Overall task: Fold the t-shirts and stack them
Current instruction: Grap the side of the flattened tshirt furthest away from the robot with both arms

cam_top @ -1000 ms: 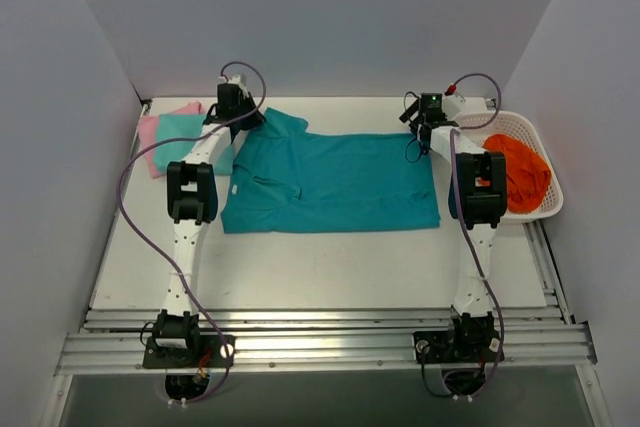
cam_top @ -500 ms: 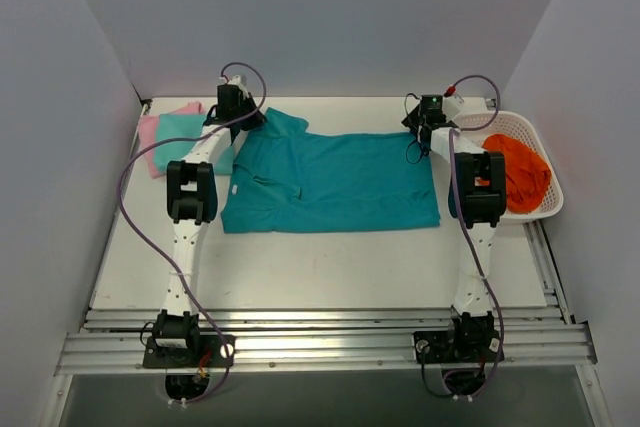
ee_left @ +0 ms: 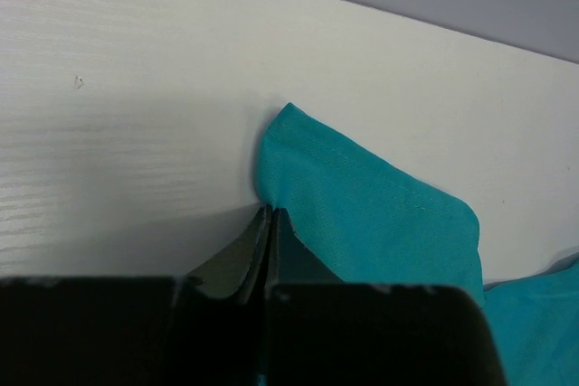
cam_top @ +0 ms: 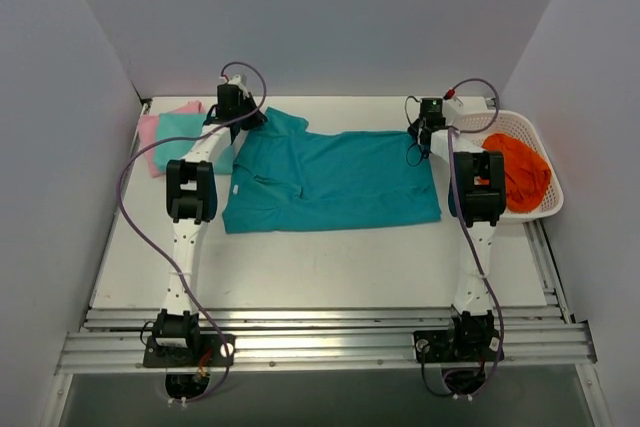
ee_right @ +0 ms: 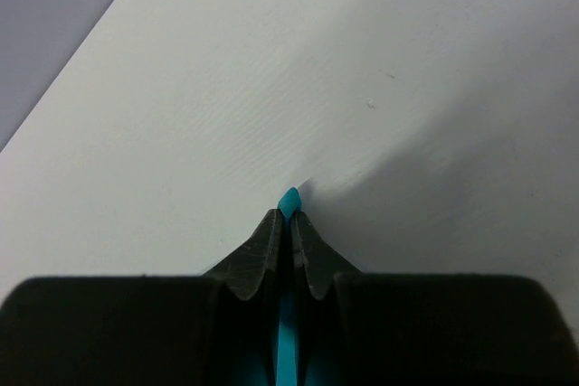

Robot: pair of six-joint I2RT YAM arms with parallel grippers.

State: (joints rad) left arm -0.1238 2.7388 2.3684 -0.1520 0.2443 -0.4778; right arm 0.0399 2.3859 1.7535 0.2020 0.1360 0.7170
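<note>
Between the closed fingers of your left gripper (ee_left: pixel 271 215) sits the far shoulder edge of the deep teal t-shirt (cam_top: pixel 335 182). Your right gripper (ee_right: pixel 289 215) is pinched shut on a thin sliver of the same shirt's far hem corner. From both grips the shirt lies spread flat on the table (cam_top: pixel 300 267), reaching back toward the arm bases. Outboard of the left gripper rest the aqua-mint tee (cam_top: pixel 180 130) and pink tee (cam_top: pixel 147 134). This looks like a later fold. Next, lift both corners together and carry them evenly over to the near edge, watching the slim right grip.
</note>
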